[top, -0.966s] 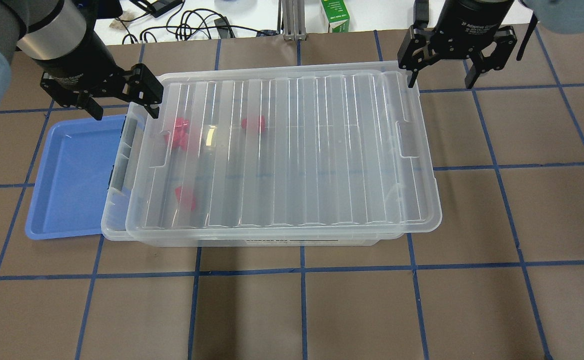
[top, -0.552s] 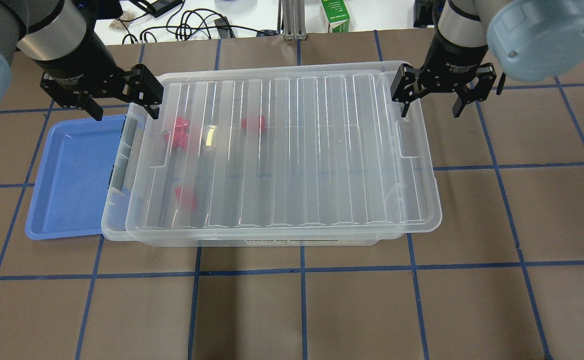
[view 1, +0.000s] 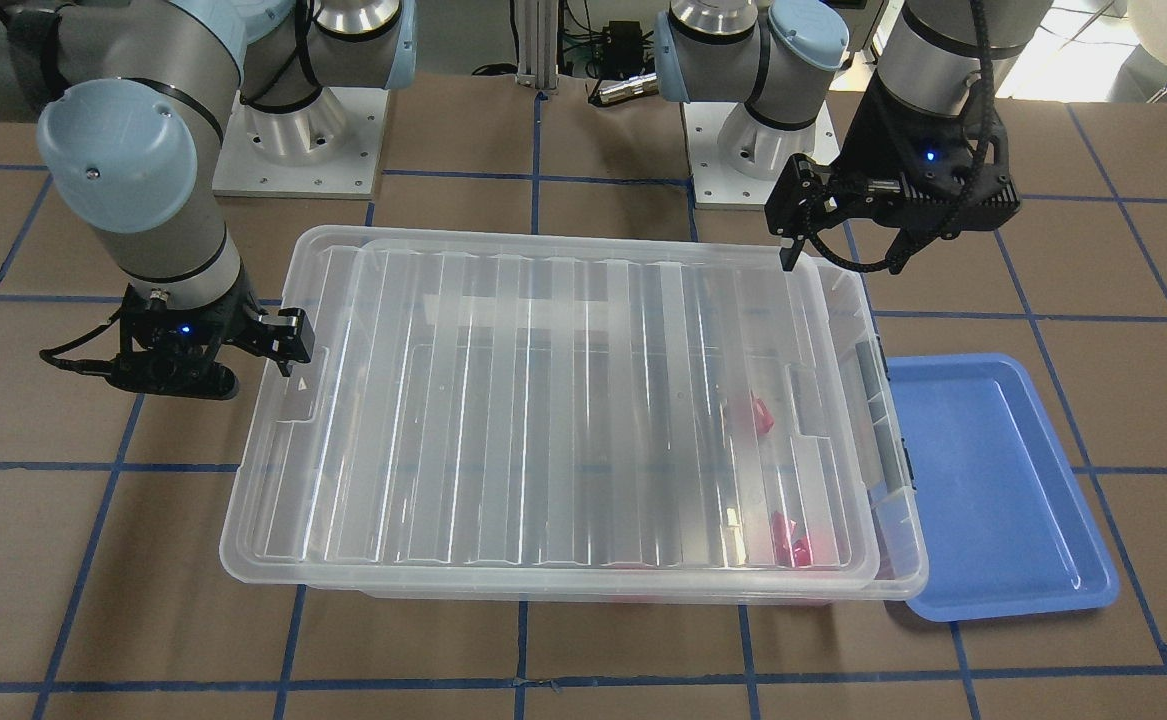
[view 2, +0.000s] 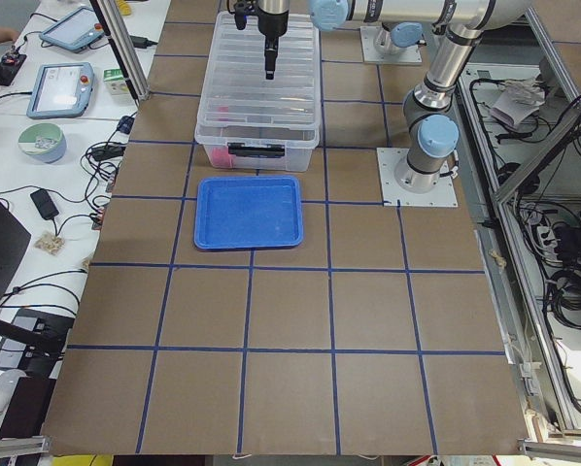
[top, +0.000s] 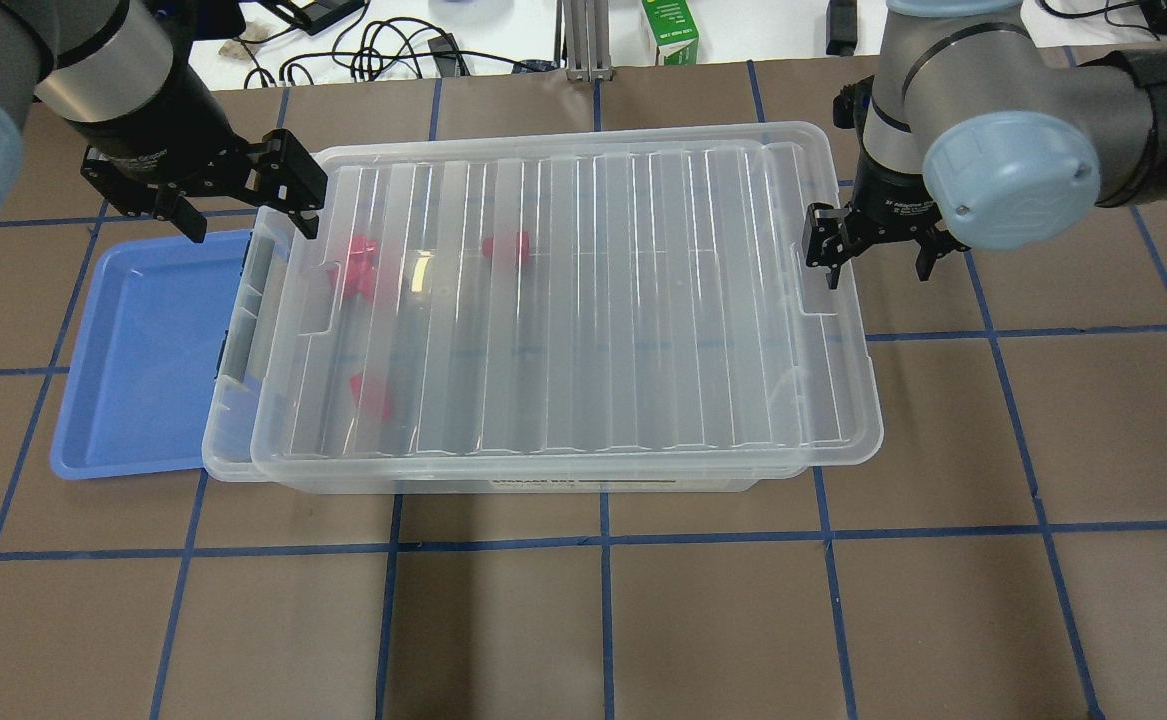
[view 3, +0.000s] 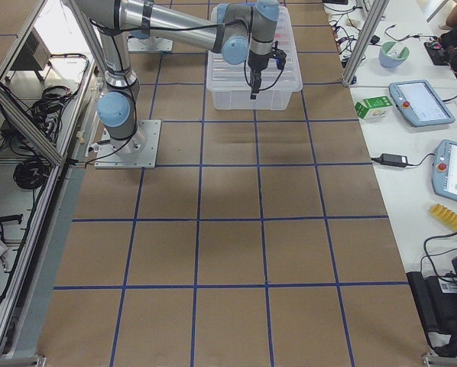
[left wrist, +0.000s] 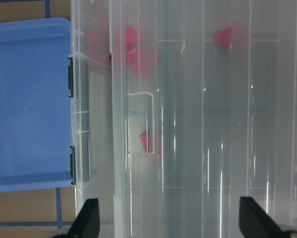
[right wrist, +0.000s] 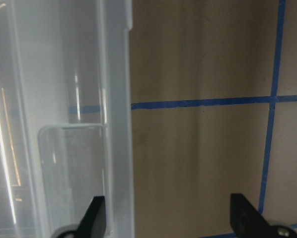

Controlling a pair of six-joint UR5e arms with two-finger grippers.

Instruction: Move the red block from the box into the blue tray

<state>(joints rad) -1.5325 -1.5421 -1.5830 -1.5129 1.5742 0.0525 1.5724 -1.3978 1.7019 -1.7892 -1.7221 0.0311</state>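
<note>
The box (top: 563,300) is a clear bin with its ribbed lid (view 1: 563,400) on, sitting slightly askew. Through the lid I see red blocks: one (top: 506,247) far in the middle, a cluster (top: 358,262) near the left end, one (top: 373,395) nearer. The blue tray (top: 138,350) lies empty at the box's left end, its edge just beside it. My left gripper (top: 251,222) hangs open over the box's far left corner, holding nothing. My right gripper (top: 875,272) is open and straddles the lid's right rim (right wrist: 116,124), one finger over the lid and one over the table.
A green carton (top: 670,30), cables (top: 383,50) and a metal post (top: 583,40) sit beyond the table's far edge. Both arm bases (view 1: 298,140) stand on the robot's side. Brown tabletop with blue tape lines (top: 603,620) spreads in front of the box.
My right gripper has come from beyond the box's far right corner toward me and down, to the lid's right rim. The left gripper has not moved.
</note>
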